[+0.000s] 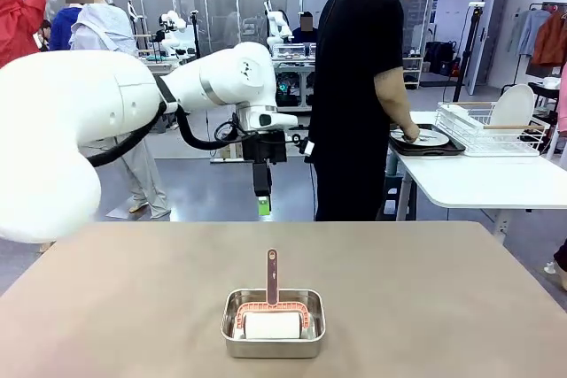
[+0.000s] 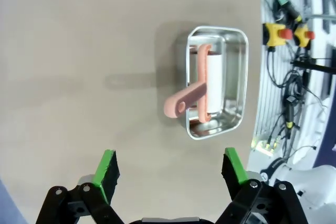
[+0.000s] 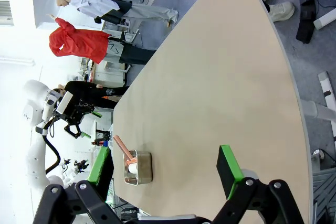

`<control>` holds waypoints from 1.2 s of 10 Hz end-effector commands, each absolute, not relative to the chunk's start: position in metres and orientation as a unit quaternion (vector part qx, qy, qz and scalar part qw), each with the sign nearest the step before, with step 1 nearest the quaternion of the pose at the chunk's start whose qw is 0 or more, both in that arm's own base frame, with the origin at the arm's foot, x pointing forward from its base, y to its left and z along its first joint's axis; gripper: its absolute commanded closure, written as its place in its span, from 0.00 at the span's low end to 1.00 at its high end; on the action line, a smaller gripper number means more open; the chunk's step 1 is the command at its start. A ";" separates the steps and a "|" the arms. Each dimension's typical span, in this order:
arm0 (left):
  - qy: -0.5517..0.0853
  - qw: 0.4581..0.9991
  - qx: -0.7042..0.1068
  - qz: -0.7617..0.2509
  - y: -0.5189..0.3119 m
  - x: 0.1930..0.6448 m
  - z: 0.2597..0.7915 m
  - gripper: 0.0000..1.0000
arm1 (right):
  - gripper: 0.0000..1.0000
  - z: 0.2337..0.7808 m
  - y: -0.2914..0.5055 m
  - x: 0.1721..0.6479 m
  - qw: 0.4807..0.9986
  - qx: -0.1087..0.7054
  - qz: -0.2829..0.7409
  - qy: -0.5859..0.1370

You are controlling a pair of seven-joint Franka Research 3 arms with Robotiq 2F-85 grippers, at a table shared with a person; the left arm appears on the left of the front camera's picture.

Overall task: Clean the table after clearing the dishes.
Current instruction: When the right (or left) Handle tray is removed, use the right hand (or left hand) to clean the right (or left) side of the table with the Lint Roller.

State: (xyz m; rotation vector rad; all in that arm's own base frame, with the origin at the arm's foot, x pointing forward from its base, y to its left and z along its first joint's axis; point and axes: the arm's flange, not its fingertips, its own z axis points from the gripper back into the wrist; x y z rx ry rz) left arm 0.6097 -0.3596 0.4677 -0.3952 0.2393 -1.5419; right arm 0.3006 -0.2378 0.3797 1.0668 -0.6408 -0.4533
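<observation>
Now we hold our left tool (image 2: pixel 169 162) wide and empty over the tabletop (image 2: pixel 79 51), nearer than our wide right tool (image 3: pixel 165 169); the roller (image 2: pixel 214 85) lies at one o'clock in its pan (image 2: pixel 242 77), handle (image 2: pixel 181 100) toward seven.

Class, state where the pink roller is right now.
In the front view, the pink roller lies inside the small steel pan, centred by the table's near edge, handle leaning on the far rim.

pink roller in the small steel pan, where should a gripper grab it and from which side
Likely the flat pink handle, from above: it rises clear over the far rim of the rectangular steel pan, while the white roll lies low between the walls.
</observation>
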 end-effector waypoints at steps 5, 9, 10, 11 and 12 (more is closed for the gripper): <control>0.151 0.689 -0.193 -0.682 -0.383 0.638 0.424 0.00 | 0.00 0.381 -0.237 0.301 0.784 0.500 -0.211 -0.302; 0.155 0.675 -0.219 -0.688 -0.386 0.624 0.394 0.00 | 0.00 0.381 -0.237 0.301 0.784 0.500 -0.211 -0.302; 0.169 0.675 -0.216 -0.685 -0.388 0.617 0.386 0.00 | 0.00 0.381 -0.237 0.301 0.784 0.500 -0.211 -0.302; 0.175 0.674 -0.221 -0.683 -0.389 0.610 0.379 0.00 | 0.00 0.381 -0.237 0.301 0.784 0.500 -0.211 -0.302; 0.179 0.679 -0.225 -0.675 -0.387 0.604 0.375 0.00 | 0.00 0.381 -0.237 0.301 0.784 0.500 -0.211 -0.302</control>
